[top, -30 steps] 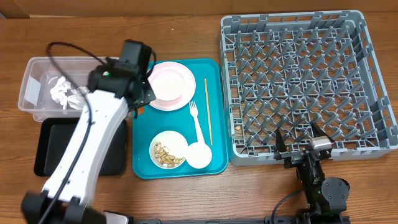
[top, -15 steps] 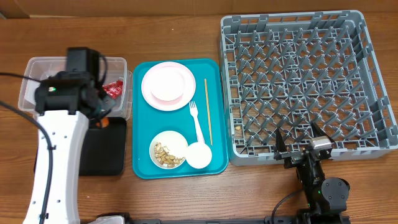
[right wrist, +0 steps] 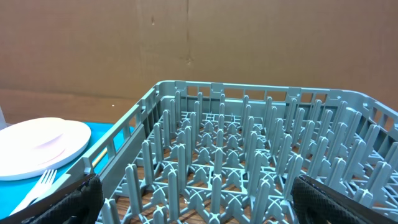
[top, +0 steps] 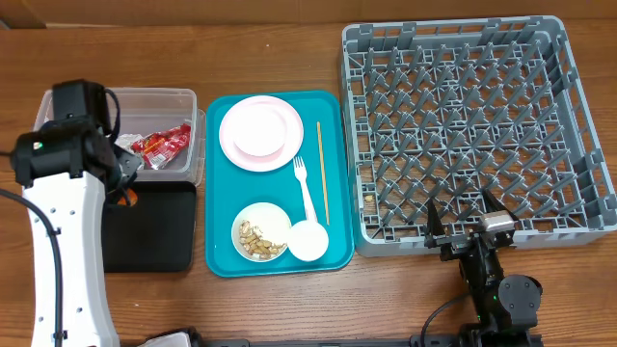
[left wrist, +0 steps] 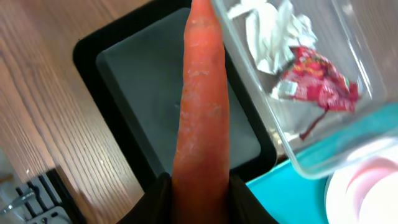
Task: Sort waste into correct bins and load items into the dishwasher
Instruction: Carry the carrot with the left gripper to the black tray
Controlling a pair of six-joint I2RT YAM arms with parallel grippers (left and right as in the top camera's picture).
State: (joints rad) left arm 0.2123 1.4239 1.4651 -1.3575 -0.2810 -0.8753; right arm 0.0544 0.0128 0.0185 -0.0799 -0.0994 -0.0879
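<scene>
Carrot [left wrist: 202, 106] pinched at thick end by left gripper [left wrist: 200, 198], hanging over black tray [left wrist: 134, 81]; tip points at tub [top: 164, 93] corner. Contact with tray: cannot tell. Tub holds napkins [left wrist: 270, 34] and red wrapper [left wrist: 317, 78]; wrapper print too blurred to read. Right gripper [top: 463, 214] spread wide, holding nothing, at near edge of rack [top: 453, 116]. On teal tray [top: 217, 231]: plate [top: 258, 130], bowl [top: 260, 233] with scraps, cup [top: 309, 241], fork [top: 306, 188], chopstick [top: 322, 169].
</scene>
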